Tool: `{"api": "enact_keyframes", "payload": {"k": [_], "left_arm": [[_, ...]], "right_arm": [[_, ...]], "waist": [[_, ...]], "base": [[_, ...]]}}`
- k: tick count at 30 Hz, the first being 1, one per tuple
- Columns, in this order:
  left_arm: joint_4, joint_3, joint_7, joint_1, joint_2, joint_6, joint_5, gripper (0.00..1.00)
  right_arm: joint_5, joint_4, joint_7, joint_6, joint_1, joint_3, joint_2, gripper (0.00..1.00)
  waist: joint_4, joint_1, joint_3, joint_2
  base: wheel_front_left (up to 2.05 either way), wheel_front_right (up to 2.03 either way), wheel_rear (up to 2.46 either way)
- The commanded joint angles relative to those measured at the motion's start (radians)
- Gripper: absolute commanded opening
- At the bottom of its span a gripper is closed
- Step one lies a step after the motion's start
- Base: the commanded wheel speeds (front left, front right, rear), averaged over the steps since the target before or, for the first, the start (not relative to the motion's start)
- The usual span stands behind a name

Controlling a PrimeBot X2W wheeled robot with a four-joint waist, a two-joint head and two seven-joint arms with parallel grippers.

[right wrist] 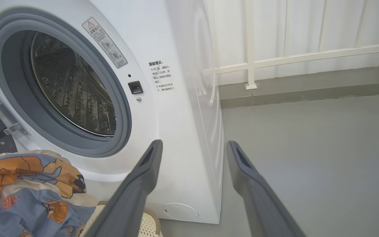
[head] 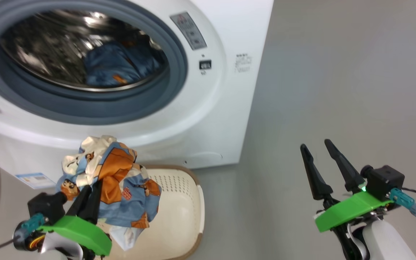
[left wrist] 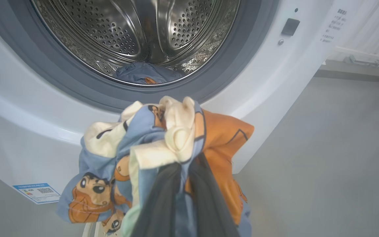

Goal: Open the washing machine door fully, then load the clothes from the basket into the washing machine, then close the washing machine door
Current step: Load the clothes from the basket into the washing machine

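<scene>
L gripper (head: 89, 195) up over basket (head: 188, 202), clamped on clothes (head: 121, 180) below washer (head: 211, 119) opening, R gripper (head: 316, 148) low at right, jaws wide, empty

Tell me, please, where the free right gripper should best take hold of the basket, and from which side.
Probably by the brown rim of the basket, on its side nearest the right gripper, coming from above with one finger inside and one outside. The wall there is thin, upright and bare; the far side is hidden behind the clothes held by the shut left gripper.
</scene>
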Motion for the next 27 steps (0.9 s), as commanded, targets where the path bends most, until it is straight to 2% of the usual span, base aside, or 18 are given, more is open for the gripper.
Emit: {"api": "enact_keyframes", "payload": {"k": [1, 12, 27], "left_arm": [[-0.052, 0.055, -0.011, 0.006, 0.024, 0.011, 0.018, 0.0], [-0.255, 0.17, -0.011, 0.115, -0.009, 0.054, 0.083, 0.0], [-0.283, 0.243, -0.011, 0.149, -0.06, 0.039, 0.123, 0.0]], "right_arm": [[0.015, -0.021, -0.005, 0.002, 0.014, 0.015, -0.01, 1.0], [0.019, -0.031, -0.005, 0.002, 0.051, 0.003, -0.032, 1.0], [0.018, -0.042, -0.005, 0.002, 0.046, 0.02, -0.035, 1.0]], "waist": [[0.051, 0.0, -0.083, 0.0], [0.072, 0.0, -0.134, 0.0], [0.043, 0.0, -0.12, 0.0]], "base": [[0.0, 0.0, 0.0], [0.0, 0.0, 0.0], [0.0, 0.0, 0.0]]}}
